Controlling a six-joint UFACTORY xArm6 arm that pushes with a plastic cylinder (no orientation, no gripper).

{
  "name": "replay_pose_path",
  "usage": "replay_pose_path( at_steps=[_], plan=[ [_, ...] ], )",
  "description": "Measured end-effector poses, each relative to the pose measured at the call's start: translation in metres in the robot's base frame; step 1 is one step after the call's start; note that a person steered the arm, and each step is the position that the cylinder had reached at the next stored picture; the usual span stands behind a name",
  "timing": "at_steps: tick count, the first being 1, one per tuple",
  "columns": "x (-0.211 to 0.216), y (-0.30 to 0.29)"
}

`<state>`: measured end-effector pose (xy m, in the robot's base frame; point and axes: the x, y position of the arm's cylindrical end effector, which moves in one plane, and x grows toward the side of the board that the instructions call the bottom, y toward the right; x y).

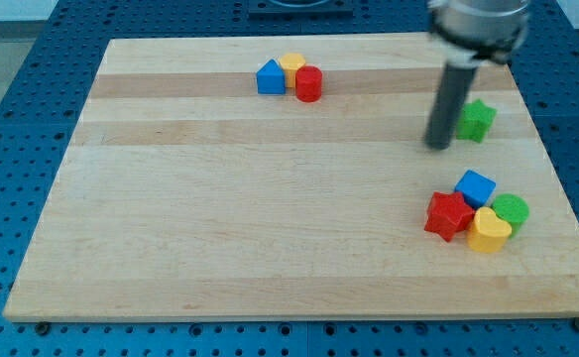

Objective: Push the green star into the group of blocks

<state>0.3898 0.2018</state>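
Note:
The green star (477, 119) lies near the view's right edge of the wooden board (220, 218), alone. My tip (438, 145) is just to the view's left of it, slightly lower, very close or touching. Below it, at the view's lower right, sits a group: a blue cube (476, 186), a red star (448, 215), a yellow heart (489, 230) and a green cylinder (512, 210), all touching.
A second cluster sits near the view's top centre: a blue block (270, 77), a yellow block (291, 65) and a red cylinder (308, 84). The board lies on a blue perforated table (32, 79).

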Motion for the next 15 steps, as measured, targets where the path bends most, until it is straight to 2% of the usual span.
replay_pose_path(
  at_steps=[1, 5, 6, 7, 8, 9, 10, 11, 12, 15],
  plan=[
    [-0.043, 0.060],
    [-0.048, 0.054],
    [-0.079, 0.051],
    [-0.138, 0.051],
    [-0.174, 0.141],
    [-0.168, 0.144],
    [-0.121, 0.140],
    [-0.037, 0.115],
    [-0.023, 0.115],
    [-0.016, 0.076]
  ],
)
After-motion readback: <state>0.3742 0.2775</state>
